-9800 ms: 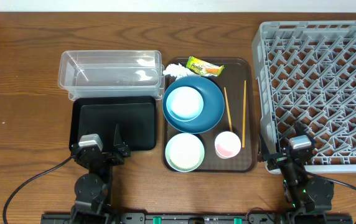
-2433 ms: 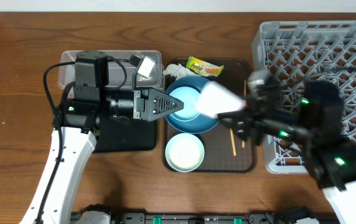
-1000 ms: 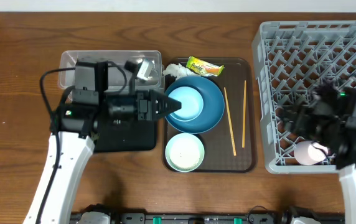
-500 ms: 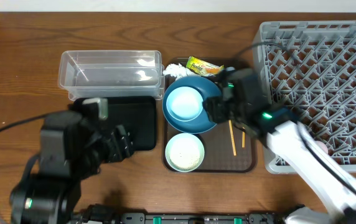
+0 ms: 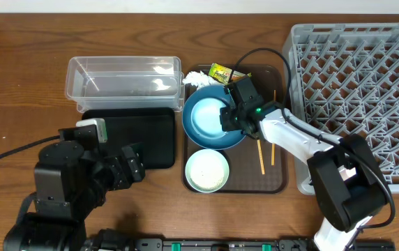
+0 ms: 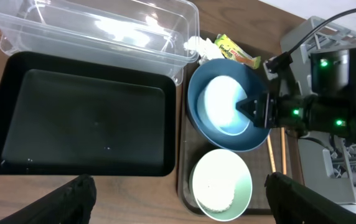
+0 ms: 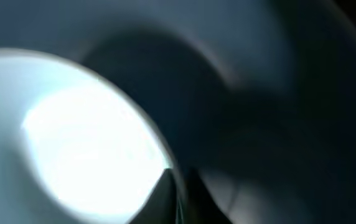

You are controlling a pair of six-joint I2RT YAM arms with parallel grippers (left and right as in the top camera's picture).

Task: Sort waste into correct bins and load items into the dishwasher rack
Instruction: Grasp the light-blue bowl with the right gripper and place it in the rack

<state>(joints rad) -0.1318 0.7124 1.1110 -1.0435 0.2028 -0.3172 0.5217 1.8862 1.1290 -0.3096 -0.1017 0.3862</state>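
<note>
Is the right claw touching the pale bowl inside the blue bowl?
Yes. Left wrist view puts the right claw at the pale bowl rim, closed on it.

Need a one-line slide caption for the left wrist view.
Right gripper at the rim of the pale bowl nested in the blue bowl, black tray and clear tub alongside.

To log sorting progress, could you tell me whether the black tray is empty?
Empty. The black tray shows only bare floor in the left wrist view, save tiny specks too small to identify.
</note>
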